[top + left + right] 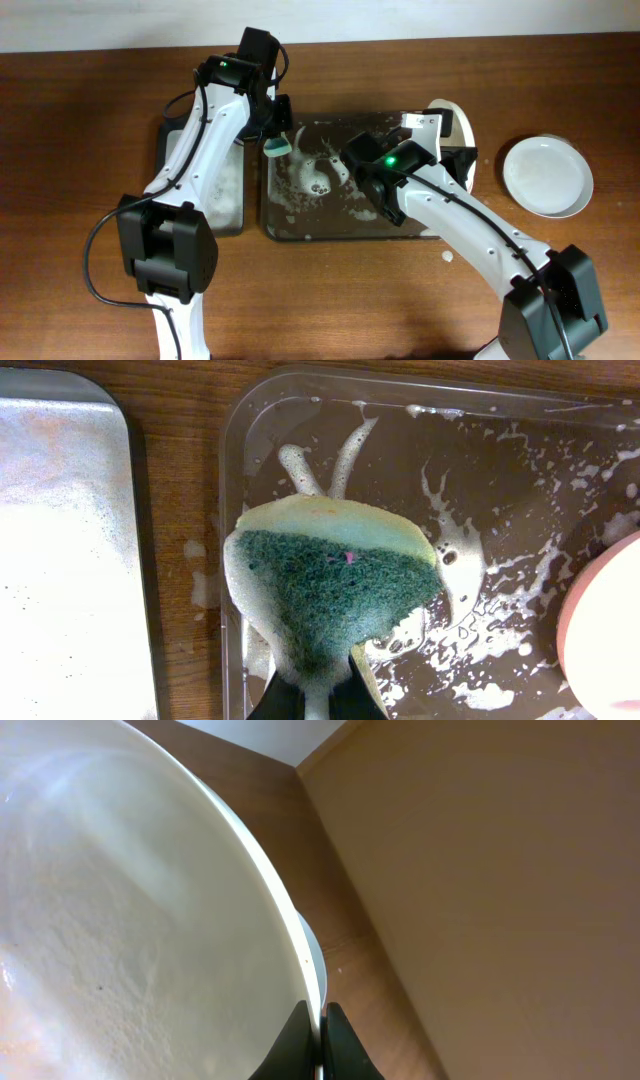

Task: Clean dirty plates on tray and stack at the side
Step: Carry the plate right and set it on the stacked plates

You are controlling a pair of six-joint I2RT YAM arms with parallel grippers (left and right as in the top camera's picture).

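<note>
While foam (pixel 470 560) streaks the tray (pixel 330 232):
Left pincer (pixel 318 698): nipping sponge (pixel 330 585) just ahead
Right pincer (pixel 320 1042): clamped on plate (pixel 130 920) rim

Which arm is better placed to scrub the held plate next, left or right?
Left, probably. The left gripper is shut on the green sponge over the foamy tray, while the right gripper only grips the plate by its rim, holding it tilted up.

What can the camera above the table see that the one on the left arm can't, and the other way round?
Only overhead: a white plate lying outside the tray, to its right. Only left wrist: the green scrubbing face of the sponge in detail, pinched by the left gripper. Both: the sponge over the foamy tray.
</note>
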